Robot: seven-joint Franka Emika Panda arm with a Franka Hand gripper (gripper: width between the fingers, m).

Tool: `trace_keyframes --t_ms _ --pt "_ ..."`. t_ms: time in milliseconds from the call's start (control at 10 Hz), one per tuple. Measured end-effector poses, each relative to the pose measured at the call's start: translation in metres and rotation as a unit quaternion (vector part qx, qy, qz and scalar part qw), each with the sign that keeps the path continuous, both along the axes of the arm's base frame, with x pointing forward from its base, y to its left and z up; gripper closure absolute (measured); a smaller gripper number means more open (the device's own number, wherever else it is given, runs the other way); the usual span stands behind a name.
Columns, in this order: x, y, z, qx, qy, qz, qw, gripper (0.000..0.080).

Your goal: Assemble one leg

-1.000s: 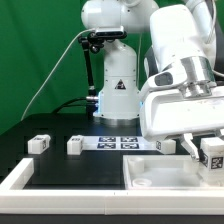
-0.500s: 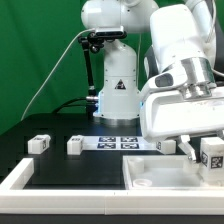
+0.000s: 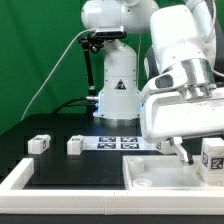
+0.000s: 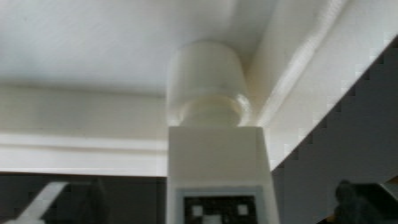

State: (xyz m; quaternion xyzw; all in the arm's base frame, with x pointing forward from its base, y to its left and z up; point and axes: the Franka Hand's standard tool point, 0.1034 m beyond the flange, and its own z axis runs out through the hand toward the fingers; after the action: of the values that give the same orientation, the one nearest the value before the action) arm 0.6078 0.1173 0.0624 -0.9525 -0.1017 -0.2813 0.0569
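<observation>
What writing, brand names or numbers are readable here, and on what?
None readable.
Legs and marker board carry only black-and-white square patterns, no letters.
A dark mark on the arm's base is too small to read.

A robotics lab: a white robot arm point(image 3: 185, 80) over a black tabletop point(image 3: 80, 166), a green backdrop point(image 3: 30, 50), a tagged marker board point(image 3: 120, 142).
</observation>
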Motion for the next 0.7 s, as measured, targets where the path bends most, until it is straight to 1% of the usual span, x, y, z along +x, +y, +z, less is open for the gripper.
trace_keyframes --t_ms 100,400,600,700 --pt "0.0 0.0 0.0 0.0 0.001 0.0 1.0 0.0152" --pt "0.006 -0.001 0.027 -0.004 0.014 0.007 1.0 0.015" --pt "0.003 0.001 0.023 -0.004 0.03 0.01 0.999 0.015" --pt "0.001 0.004 0.021 -0.003 0.052 0.011 0.999 0.015"
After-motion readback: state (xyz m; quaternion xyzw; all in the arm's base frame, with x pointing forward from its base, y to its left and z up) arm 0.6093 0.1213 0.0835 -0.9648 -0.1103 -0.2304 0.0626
